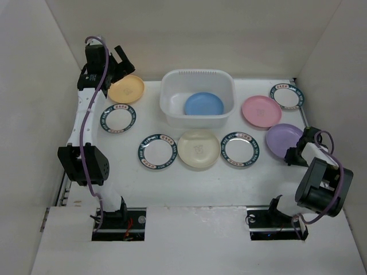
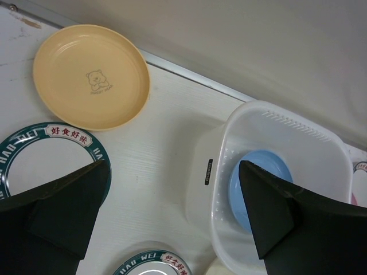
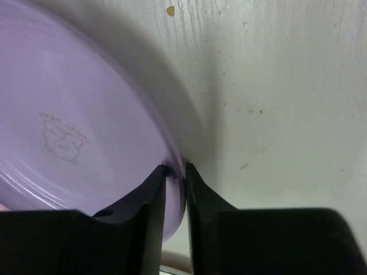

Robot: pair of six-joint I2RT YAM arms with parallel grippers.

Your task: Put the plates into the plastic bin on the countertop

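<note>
The plastic bin [image 1: 170,109] stands at the back middle of the countertop [image 1: 189,183] with a blue plate [image 1: 204,105] inside; bin [image 2: 269,129] and blue plate [image 2: 252,177] also show in the left wrist view. My right gripper [image 1: 298,150] is shut on the rim of the purple plate [image 1: 281,137], seen close in its wrist view [image 3: 69,126], jaws [image 3: 175,172] pinching the edge. My left gripper [image 1: 117,64] is open and empty, hovering high near the yellow-orange plate [image 1: 127,89], which also shows in its wrist view [image 2: 90,75].
A pink plate [image 1: 261,110] and a teal-rimmed plate [image 1: 287,95] lie at the back right. A cream plate [image 1: 198,149] sits between two teal-rimmed plates [image 1: 157,151] [image 1: 240,149]. Another teal-rimmed plate [image 1: 118,118] lies left. White walls bound three sides.
</note>
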